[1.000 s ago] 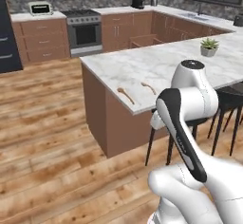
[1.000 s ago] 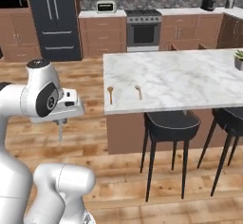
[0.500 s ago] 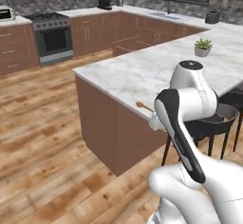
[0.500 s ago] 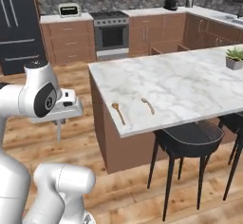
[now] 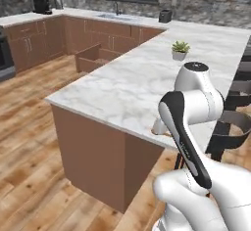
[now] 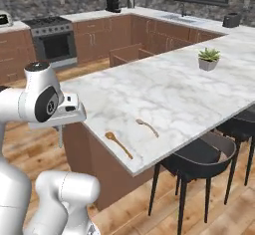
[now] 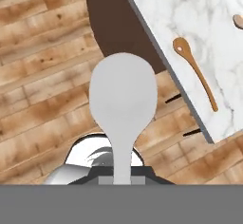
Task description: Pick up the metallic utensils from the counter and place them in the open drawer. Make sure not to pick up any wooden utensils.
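Observation:
My gripper (image 7: 122,172) is shut on a grey metal spoon (image 7: 122,99), one of the metallic utensils, whose bowl points out over the wood floor beside the counter (image 7: 209,28). In the right base view the gripper (image 6: 60,129) hangs left of the counter's (image 6: 174,89) near corner, with the spoon a thin sliver below the hand. Two wooden utensils lie near that corner: one spoon (image 6: 118,144) (image 7: 194,71) and a second (image 6: 147,127) (image 7: 238,21). The open drawer (image 6: 127,55) (image 5: 90,58) juts from the far left side of the counter.
A small potted plant (image 6: 208,58) (image 5: 180,50) stands far along the counter. Black stools (image 6: 199,154) line its right side. A stove (image 6: 55,40) and a sink run along the back wall. Open wood floor lies left of the island.
The base has driven and turned, so the whole scene has shifted: the island corner is closer and the drawer has come into fuller view. The gripper stays shut on the spoon.

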